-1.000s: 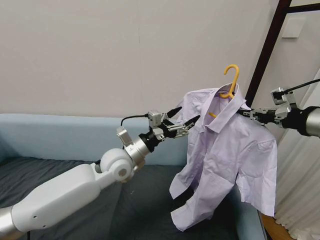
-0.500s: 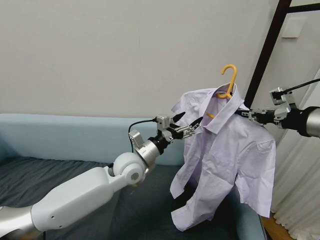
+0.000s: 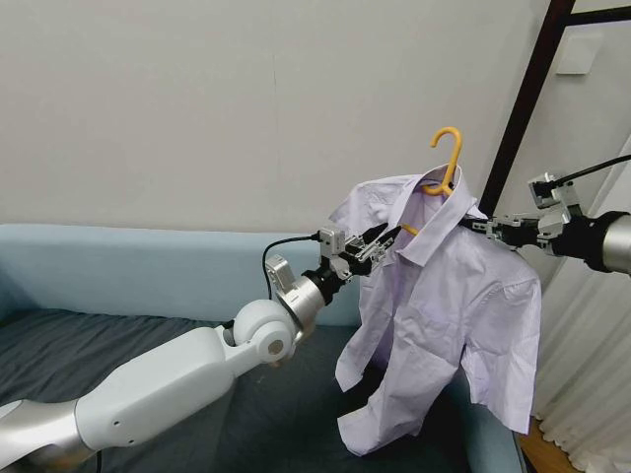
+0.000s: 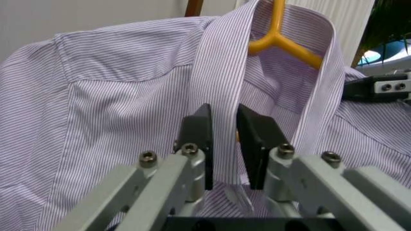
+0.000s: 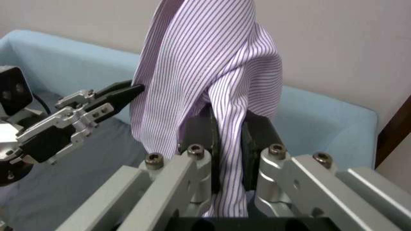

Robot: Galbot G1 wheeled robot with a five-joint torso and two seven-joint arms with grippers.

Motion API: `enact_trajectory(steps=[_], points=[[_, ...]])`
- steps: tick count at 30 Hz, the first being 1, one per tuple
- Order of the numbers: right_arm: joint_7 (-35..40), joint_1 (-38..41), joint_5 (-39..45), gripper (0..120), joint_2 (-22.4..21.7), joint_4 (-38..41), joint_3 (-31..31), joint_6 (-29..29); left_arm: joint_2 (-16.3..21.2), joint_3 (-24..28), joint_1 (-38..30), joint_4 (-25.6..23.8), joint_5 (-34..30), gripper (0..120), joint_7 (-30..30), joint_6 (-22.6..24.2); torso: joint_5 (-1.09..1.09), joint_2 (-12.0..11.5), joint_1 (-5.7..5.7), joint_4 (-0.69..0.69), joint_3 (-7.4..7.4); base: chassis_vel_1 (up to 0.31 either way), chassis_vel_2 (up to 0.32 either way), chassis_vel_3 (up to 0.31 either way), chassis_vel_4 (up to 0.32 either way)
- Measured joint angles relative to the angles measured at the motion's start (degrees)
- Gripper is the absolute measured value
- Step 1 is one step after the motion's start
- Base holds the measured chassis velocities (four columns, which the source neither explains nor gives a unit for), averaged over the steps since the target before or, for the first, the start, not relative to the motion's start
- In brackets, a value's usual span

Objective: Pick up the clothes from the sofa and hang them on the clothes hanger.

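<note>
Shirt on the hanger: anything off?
Yes. The hanger tilts, its hook on nothing; the shirt hangs between the left gripper at its front edge and the right gripper at the shoulder. It is unbuttoned and lopsided, one front tail curled up above the sofa.

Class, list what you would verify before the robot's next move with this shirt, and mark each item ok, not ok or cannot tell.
1. Left claw shut on the shirt front edge: ok.
2. Right claw shut on shirt fabric: ok.
3. Hanger seated in the collar, hook free: ok.
4. Hem clear of the sofa: cannot tell.
5. A place for the hook by the dark post: cannot tell.
</note>
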Motion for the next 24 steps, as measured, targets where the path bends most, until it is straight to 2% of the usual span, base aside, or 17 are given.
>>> enact_trajectory(steps=[1, 4, 11, 15, 18, 24], points=[[0.0, 0.0, 0.0, 7, 0.0, 0.0, 0.0, 0.0, 0.0, 0.0, 0.0, 0.0, 0.0, 14, 0.0, 0.0, 0.0, 0.0, 0.0, 0.0, 0.0, 0.0, 0.0, 0.0, 0.0], [0.02, 0.21, -0.08, 7, 0.0, -0.15, -0.19, 0.02, 0.12, 0.0, -0.6, -0.37, -0.77, 0, -0.62, 0.58, 0.0, 0.0, 0.0, 0.0, 0.0, 0.0, 0.0, 0.0, 0.0], [0.06, 0.3, -1.42, 7, 0.01, -0.53, -0.8, 0.07, -0.87, 0.17, -3.56, -1.72, -3.86, 0, -3.84, 2.22, 0.0, 0.0, 0.0, 0.01, 0.0, 0.0, 0.0, 0.0, 0.0], [-0.36, 0.15, -2.46, 7, 0.07, -0.71, -1.01, 0.08, -3.01, 0.17, -7.63, -4.11, -8.52, 0, -10.89, 5.13, 0.0, 0.0, 0.0, -0.01, 0.0, 0.0, 0.0, 0.0, 0.0], [-0.42, 0.18, -2.5, 7, 0.07, -1.03, -1.01, 0.13, -3.24, 0.34, -8.93, -5.12, -10.05, 0, -13.83, 6.63, 0.01, 0.0, 0.0, -0.02, 0.0, 0.0, 0.0, 0.0, 0.0], [-0.63, 0.22, -1.92, 7, -0.02, -1.27, -0.91, 0.2, -1.44, 0.93, -7.54, -5.15, -7.82, 0, -14.97, 7.64, -0.01, 0.0, 0.0, 0.03, 0.0, 0.0, 0.0, 0.0, 0.0]])
